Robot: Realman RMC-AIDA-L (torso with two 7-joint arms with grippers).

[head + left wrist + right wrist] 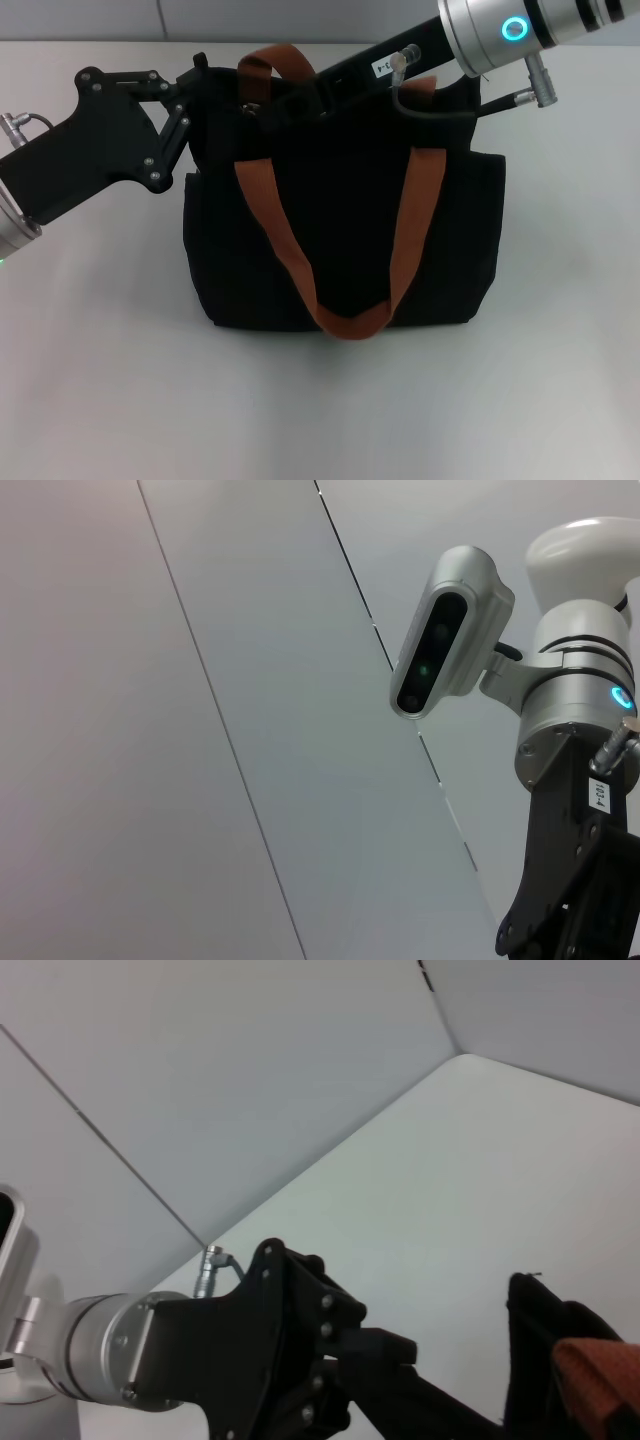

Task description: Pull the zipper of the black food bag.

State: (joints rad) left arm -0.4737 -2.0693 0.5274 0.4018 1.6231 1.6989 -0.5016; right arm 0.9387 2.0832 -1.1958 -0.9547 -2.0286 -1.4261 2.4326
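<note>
The black food bag (pixel 340 230) stands upright in the middle of the white table, and its front rust-orange handle (pixel 345 320) hangs down the front. My left gripper (pixel 195 80) is at the bag's top left corner, touching the fabric there. From the upper right, my right gripper (pixel 270 108) reaches across the bag's top edge to just beside the rear handle (pixel 275 58). The zipper is hidden among the black gripper parts and the bag top. The right wrist view shows the left gripper (pixel 400 1380) close to the bag corner (pixel 540 1350).
The white table (pixel 100 380) spreads out in front of the bag and to both sides of it. A grey panelled wall stands behind. The left wrist view shows the right arm (pixel 575 780) and its wrist camera.
</note>
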